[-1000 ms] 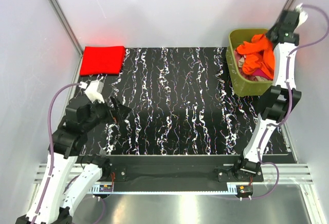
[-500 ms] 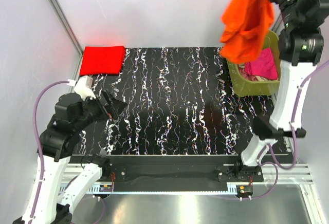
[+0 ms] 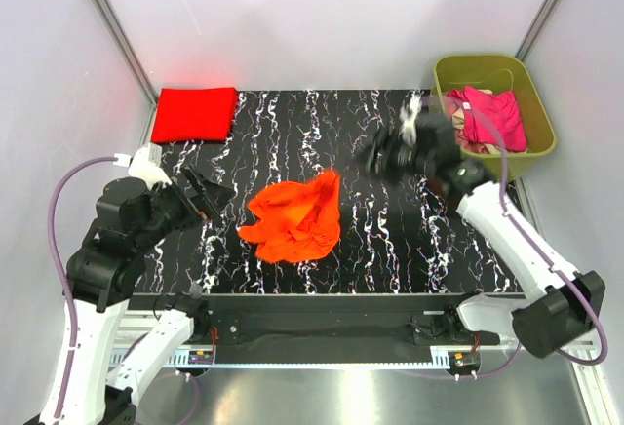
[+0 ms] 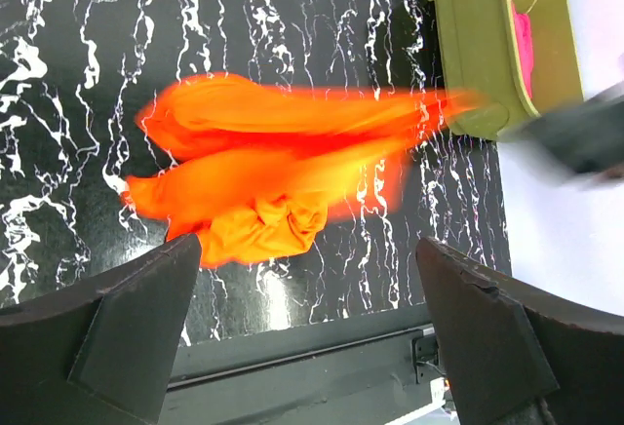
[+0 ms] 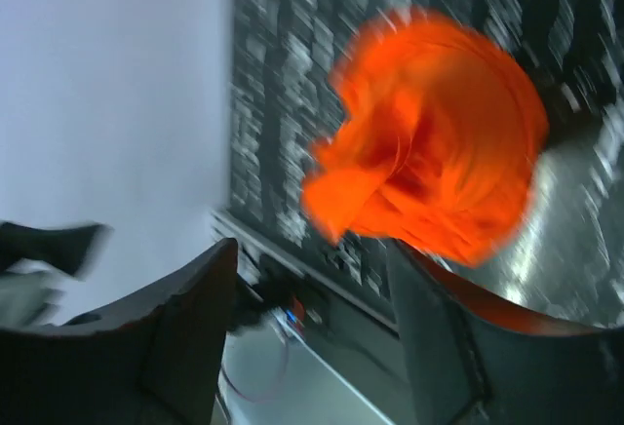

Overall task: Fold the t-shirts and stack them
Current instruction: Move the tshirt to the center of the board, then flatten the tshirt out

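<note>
Badly blurred — right end effector (image 3: pixel 385 155); orange t-shirt (image 3: pixel 292 215) crumpled.

I count three t-shirts on my feeds: an orange shirt (image 3: pixel 292 215), a red shirt (image 3: pixel 195 113) and a magenta shirt (image 3: pixel 492 118). There's one olive tub (image 3: pixel 534 89), one counter (image 3: pixel 390 235), and two claws: left claw (image 3: pixel 213 194), right claw (image 3: pixel 382 157).

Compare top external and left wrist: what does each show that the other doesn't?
Top external only: the folded red t-shirt at the far left corner of the table. Left wrist only: a close look past the open left gripper. Both: the crumpled orange t-shirt on the table, the olive tub holding a pink t-shirt.
</note>
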Controlling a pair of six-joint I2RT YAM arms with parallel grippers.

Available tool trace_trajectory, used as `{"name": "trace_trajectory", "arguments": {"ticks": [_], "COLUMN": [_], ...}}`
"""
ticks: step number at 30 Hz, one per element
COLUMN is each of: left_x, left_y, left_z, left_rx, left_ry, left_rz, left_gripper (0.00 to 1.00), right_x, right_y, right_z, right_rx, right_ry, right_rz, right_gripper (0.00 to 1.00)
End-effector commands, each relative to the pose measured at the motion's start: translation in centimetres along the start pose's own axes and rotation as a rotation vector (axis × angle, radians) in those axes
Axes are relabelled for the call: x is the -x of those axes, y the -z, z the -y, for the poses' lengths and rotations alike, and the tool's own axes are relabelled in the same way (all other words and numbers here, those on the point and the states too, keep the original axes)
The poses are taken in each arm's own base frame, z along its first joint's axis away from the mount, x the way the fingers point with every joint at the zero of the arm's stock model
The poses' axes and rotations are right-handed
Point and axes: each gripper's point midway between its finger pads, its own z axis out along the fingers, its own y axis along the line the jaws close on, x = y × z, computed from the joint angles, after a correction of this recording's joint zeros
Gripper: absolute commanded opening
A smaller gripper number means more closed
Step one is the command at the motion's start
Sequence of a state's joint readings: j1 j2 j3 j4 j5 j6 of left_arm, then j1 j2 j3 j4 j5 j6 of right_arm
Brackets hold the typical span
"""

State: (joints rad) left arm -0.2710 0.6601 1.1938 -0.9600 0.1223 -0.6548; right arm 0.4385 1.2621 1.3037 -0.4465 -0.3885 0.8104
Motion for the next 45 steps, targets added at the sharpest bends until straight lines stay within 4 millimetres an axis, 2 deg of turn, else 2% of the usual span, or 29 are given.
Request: {"name": "trace_trajectory", "arguments": {"ticks": [1, 4, 6, 7, 8, 10, 11, 12, 13, 14, 16, 17, 20, 24, 26, 28, 29, 30, 32, 33, 36, 37, 38, 40, 41, 42, 43, 44, 45], "left_x": [-1.4, -4.9, -7.1, -8.3, -9.8, -11.2, -12.1, -12.8, -14.8, -15.6, -16.3, -15.9, -15.0, -16.0, -16.9, -17.6, -17.7, -17.8, -17.4, -17.0, -15.2, -14.1, -13.3, -10.6, -10.1, -8.9, -7.6, -7.0, -5.4], "left_y": [-1.0, -3.6, -5.7, -6.6, -7.7, -10.0, -11.0, -12.0, -13.7, -14.6, -16.7, -17.2, -18.8, -20.8, -21.5, -21.9, -22.1, -22.3, -22.6, -22.8, -22.8, -22.6, -22.3, -21.6, -21.0, -20.6, -19.5, -18.8, -17.5], "left_z": [-0.9, -1.9, -1.9, -2.1, -1.2, -1.9, -0.8, -0.8, -2.0, -2.3, -3.8, -4.6, -5.4, -6.4, -7.3, -7.7, -8.0, -8.2, -9.0, -9.0, -9.0, -8.5, -8.5, -6.6, -5.5, -4.0, -2.4, -1.0, 0.9], "left_rx": [0.029, 0.04, 0.04, 0.052, 0.034, 0.103, 0.07, 0.07, 0.111, 0.123, 0.186, 0.224, 0.267, 0.301, 0.323, 0.331, 0.333, 0.333, 0.348, 0.347, 0.358, 0.349, 0.354, 0.326, 0.291, 0.258, 0.212, 0.16, 0.107], "left_ry": [0.036, 0.061, 0.062, 0.056, 0.004, -0.084, -0.137, -0.168, -0.204, -0.223, -0.315, -0.353, -0.447, -0.509, -0.495, -0.464, -0.444, -0.436, -0.424, -0.424, -0.396, -0.386, -0.37, -0.334, -0.315, -0.294, -0.28, -0.262, -0.237], "left_rz": [-0.05, -0.217, -0.328, -0.367, -0.419, -0.455, -0.468, -0.482, -0.553, -0.582, -0.62, -0.606, -0.581, -0.65, -0.695, -0.727, -0.74, -0.75, -0.763, -0.757, -0.722, -0.693, -0.681, -0.6, -0.597, -0.561, -0.519, -0.506, -0.451], "left_gripper": [0.98, 0.86, 0.78, 0.77, 0.78, 0.82, 0.84, 0.87, 0.9, 0.91, 0.92, 0.93, 0.96, 0.95, 0.93, 0.86, 0.82, 0.69, 0.56, 0.41, 0.17, 0.02, 0.0, 0.0, 0.0, 0.0, 0.0, 0.0, 0.0], "right_x": [-7.1, -11.2, -12.1, -12.5, -12.3, -12.1, -11.5, -11.5, -11.2, -11.1, -10.9, -10.9, -10.9, -11.0, -11.1, -11.4, -11.3, -11.4, -11.6, -11.4, -10.1, -9.7, -8.7, -6.7, -5.7, -3.9, -3.2, -1.5, 0.3], "right_y": [1.6, 2.0, 1.9, 1.6, 1.2, -0.3, -1.3, -3.0, -4.0, -4.9, -7.2, -7.7, -9.9, -12.3, -13.0, -13.8, -14.2, -14.7, -15.1, -15.3, -15.0, -14.8, -14.3, -13.0, -12.1, -10.8, -9.7, -8.6, -7.0], "right_z": [5.2, 9.0, 10.3, 11.2, 11.4, 12.3, 12.1, 13.0, 13.1, 13.4, 14.0, 14.4, 15.0, 15.6, 15.8, 16.3, 16.2, 16.7, 17.2, 17.5, 18.2, 18.5, 19.3, 18.7, 19.4, 18.0, 17.8, 17.6, 15.7], "right_rx": [-0.033, -0.087, -0.102, -0.12, -0.112, -0.129, -0.104, -0.115, -0.105, -0.093, -0.086, -0.08, -0.058, -0.035, -0.027, -0.026, -0.02, -0.03, -0.049, -0.057, -0.13, -0.157, -0.207, -0.231, -0.292, -0.292, -0.316, -0.348, -0.333], "right_ry": [-0.036, -0.069, -0.059, -0.055, -0.023, -0.009, 0.017, 0.009, 0.014, 0.052, 0.066, 0.091, 0.1, 0.075, 0.061, 0.032, 0.017, 0.006, -0.005, -0.009, -0.013, -0.013, -0.019, 0.002, 0.023, 0.064, 0.093, 0.115, 0.154], "right_rz": [-0.16, -0.256, -0.269, -0.281, -0.278, -0.292, -0.277, -0.301, -0.312, -0.331, -0.385, -0.4, -0.456, -0.502, -0.511, -0.529, -0.528, -0.532, -0.535, -0.53, -0.478, -0.458, -0.426, -0.364, -0.334, -0.276, -0.26, -0.2, -0.137], "right_gripper": [0.71, 0.79, 0.8, 0.8, 0.8, 0.79, 0.79, 0.77, 0.76, 0.76, 0.77, 0.78, 0.79, 0.76, 0.75, 0.7, 0.69, 0.63, 0.55, 0.44, 0.24, 0.06, 0.0, 0.0, 0.0, 0.0, 0.0, 0.0, 0.0]}}
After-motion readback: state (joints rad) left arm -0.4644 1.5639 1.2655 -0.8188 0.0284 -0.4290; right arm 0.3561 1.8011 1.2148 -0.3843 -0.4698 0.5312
